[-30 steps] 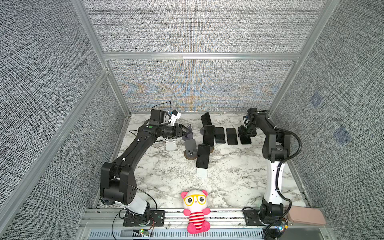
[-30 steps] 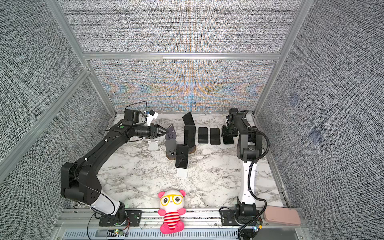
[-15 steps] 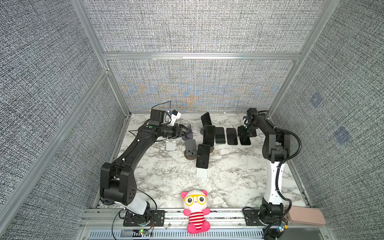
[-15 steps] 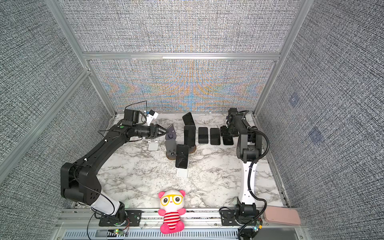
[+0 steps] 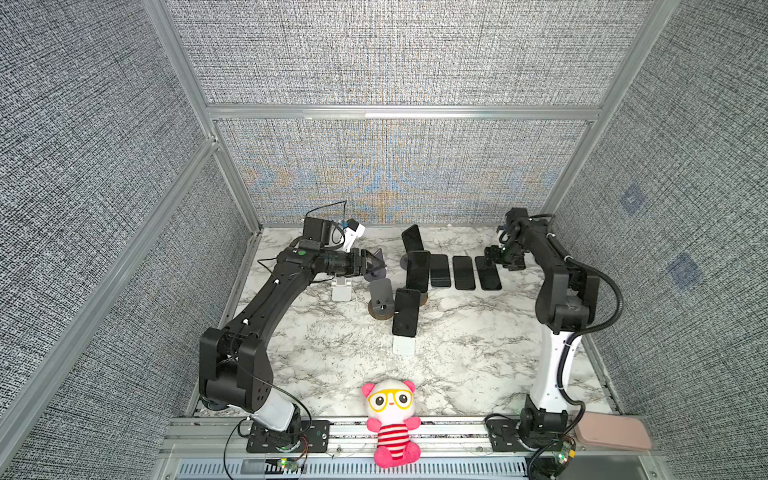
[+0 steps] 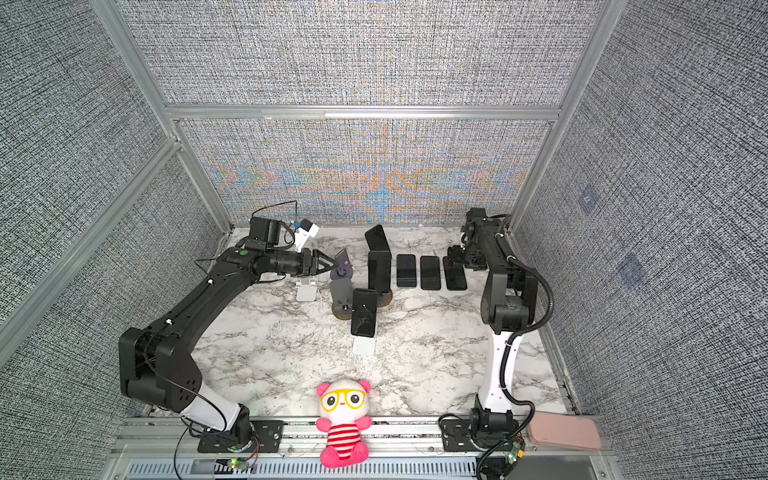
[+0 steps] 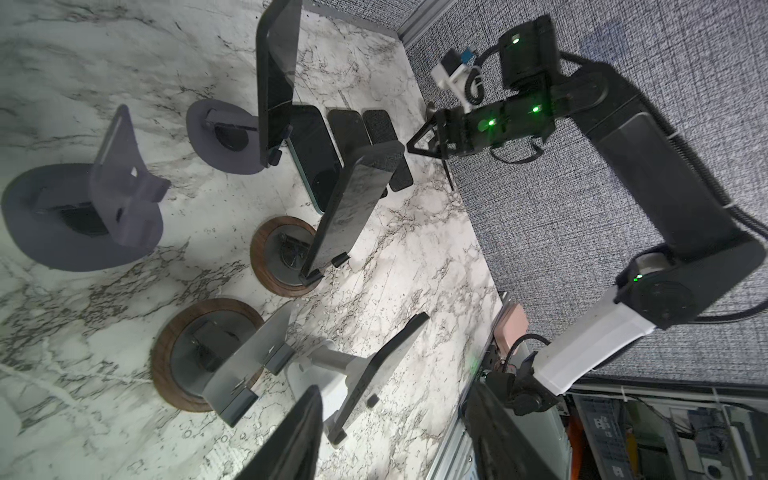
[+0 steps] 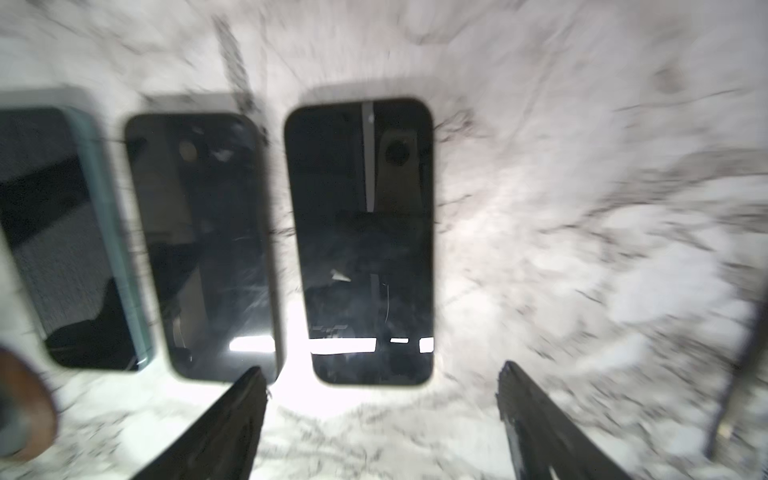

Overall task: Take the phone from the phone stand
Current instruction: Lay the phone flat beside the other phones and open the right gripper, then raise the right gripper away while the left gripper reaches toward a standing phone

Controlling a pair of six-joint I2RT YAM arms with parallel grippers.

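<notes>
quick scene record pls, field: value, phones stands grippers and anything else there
table: marble
flat phones: three, side by side in a row
phones on stands: three
empty stands: three
left gripper: open, empty, beside the grey stand
right gripper: open, empty, by the end flat phone
toy: front edge

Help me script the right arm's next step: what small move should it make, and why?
Probably raise the right gripper clear: its jaws stand open and empty over the rightmost flat phone, while the front phone sits on its white stand.
</notes>
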